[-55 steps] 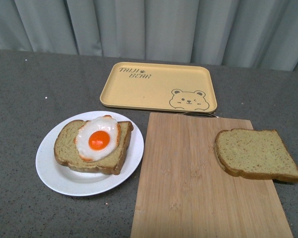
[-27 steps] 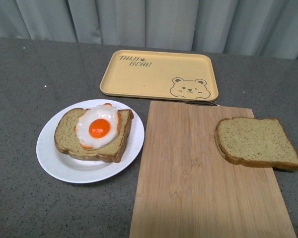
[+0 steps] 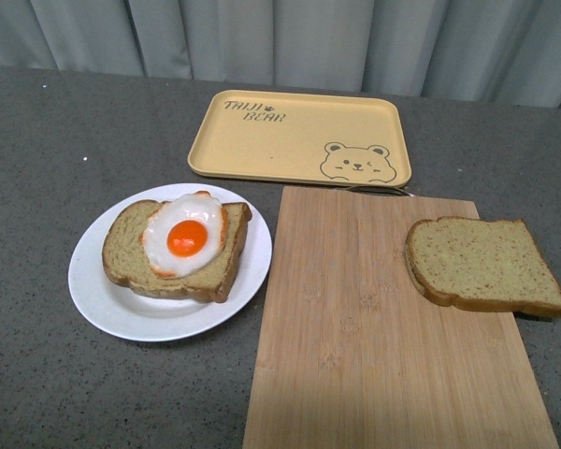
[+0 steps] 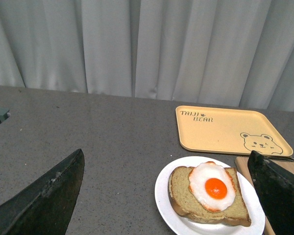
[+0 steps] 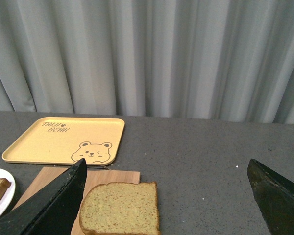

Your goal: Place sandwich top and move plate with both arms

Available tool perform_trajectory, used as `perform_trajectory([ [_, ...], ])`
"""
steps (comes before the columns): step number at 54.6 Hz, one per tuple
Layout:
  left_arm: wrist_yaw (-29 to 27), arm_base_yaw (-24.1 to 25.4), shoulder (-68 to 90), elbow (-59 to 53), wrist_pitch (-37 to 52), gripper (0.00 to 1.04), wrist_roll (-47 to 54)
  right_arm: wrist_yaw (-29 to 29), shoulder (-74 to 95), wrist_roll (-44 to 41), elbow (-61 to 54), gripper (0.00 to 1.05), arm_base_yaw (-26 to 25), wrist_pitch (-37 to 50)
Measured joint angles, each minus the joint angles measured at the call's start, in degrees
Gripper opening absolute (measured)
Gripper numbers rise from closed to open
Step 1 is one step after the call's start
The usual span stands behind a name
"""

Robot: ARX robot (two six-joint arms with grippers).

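– Grey speckled bench (image 3: 56, 122) with pale curtains (image 3: 280, 37) hanging behind it. Is that the whole setting?
– Yes. From the front, a wooden board (image 3: 355, 337) lies on it, running from the middle down to 6 o'clock.
– Where is the sandwich top (image 3: 481, 264)?
– Flat on the board at its 3 o'clock side, with the outer corner hanging past the board's edge. Nothing touches it.
– And the plate (image 3: 93, 299)?
– On the bench at 9 o'clock from the board, its rim just beside the board's edge. It carries a second bread slice (image 3: 131, 271) with a fried egg (image 3: 185, 238) lying on top.
– Anything else?
– A yellow tray (image 3: 299, 140) with a bear print, at 12 o'clock from the board and close to its far edge. Something thin and dark shows between the two, too small to tell.
– The arms?
– Neither shows from the front. The left jaws stand wide apart: the left wrist view shows black fingers (image 4: 44, 200) at either side, with the plate farther off between them. The right jaws are just as wide apart, their fingers (image 5: 49, 205) framing the sandwich top from a distance. Neither pair is clamped on anything.
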Motion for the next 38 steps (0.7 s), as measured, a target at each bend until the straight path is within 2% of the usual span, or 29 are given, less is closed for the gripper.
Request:
perform_trajectory([
  [38,0.0,0.0,0.0,0.0,0.0,0.98,0.0,0.0,0.0,0.0,0.0,0.95,0.0,0.0],
])
